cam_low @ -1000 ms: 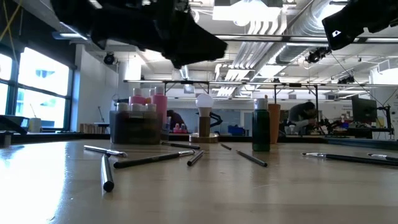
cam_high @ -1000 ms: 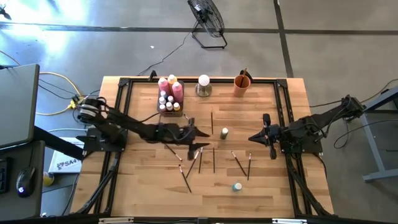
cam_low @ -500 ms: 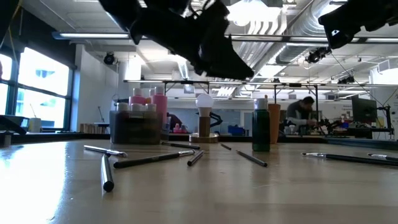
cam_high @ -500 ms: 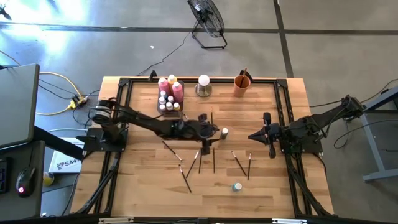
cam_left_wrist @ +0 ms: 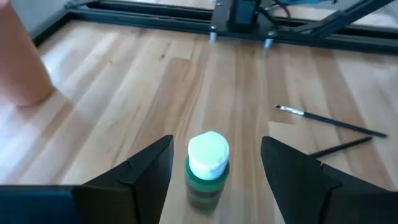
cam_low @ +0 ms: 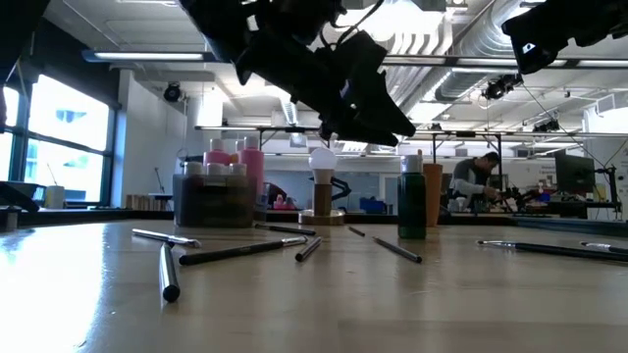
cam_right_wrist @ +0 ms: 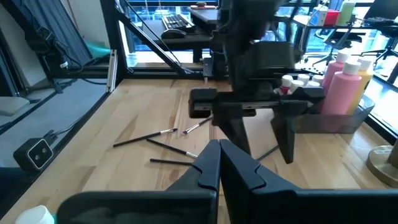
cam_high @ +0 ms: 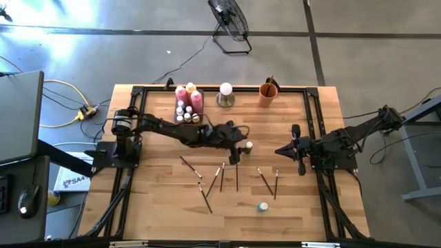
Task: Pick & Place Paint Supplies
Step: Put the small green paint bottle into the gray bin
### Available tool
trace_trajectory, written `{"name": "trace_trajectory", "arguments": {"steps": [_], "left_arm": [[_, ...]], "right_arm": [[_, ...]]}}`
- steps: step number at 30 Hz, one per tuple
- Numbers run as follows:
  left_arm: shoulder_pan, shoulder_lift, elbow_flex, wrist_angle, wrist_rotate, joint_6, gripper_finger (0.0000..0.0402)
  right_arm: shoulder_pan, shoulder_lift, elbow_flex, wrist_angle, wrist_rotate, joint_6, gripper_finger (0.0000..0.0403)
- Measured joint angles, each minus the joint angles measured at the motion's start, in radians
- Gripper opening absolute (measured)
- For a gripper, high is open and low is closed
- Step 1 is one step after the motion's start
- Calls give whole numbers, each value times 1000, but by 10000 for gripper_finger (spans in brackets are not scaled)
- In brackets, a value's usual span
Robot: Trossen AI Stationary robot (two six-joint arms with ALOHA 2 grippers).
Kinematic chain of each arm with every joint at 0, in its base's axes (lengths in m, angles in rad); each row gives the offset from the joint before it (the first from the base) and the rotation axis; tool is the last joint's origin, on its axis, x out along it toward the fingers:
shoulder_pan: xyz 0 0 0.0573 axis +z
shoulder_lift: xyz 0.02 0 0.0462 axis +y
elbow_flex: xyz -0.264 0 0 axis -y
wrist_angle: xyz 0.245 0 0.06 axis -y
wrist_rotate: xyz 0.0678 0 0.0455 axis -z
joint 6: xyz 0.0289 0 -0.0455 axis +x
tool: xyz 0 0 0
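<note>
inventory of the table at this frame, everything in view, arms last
Grey tray: one, back left, holding pink, yellow and tiny white-capped bottles.
White ball on metal base: one, back centre.
Orange cup: one, back right of centre.
Green bottle: one, white cap, upright mid-table, just ahead of the left claw's fingers, untouched.
Small bottle: one, white-capped, near the front edge.
Paintbrushes: about eight, dark, scattered mid-table.
Left claw: open, approaching the green bottle.
Right claw: shut, waiting on the right side.
</note>
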Motion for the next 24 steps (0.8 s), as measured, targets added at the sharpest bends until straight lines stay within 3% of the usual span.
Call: {"name": "trace_trajectory", "arguments": {"steps": [8, 15, 24], "left_arm": [[22, 0, 0, 1, 46, -13, 239], [23, 0, 0, 7, 19, -4, 239], [23, 76, 22, 26, 38, -13, 239]], "right_arm": [[0, 0, 0, 0, 0, -8, 2], [0, 1, 0, 8, 0, -8, 2], [0, 1, 0, 9, 0, -8, 2]]}}
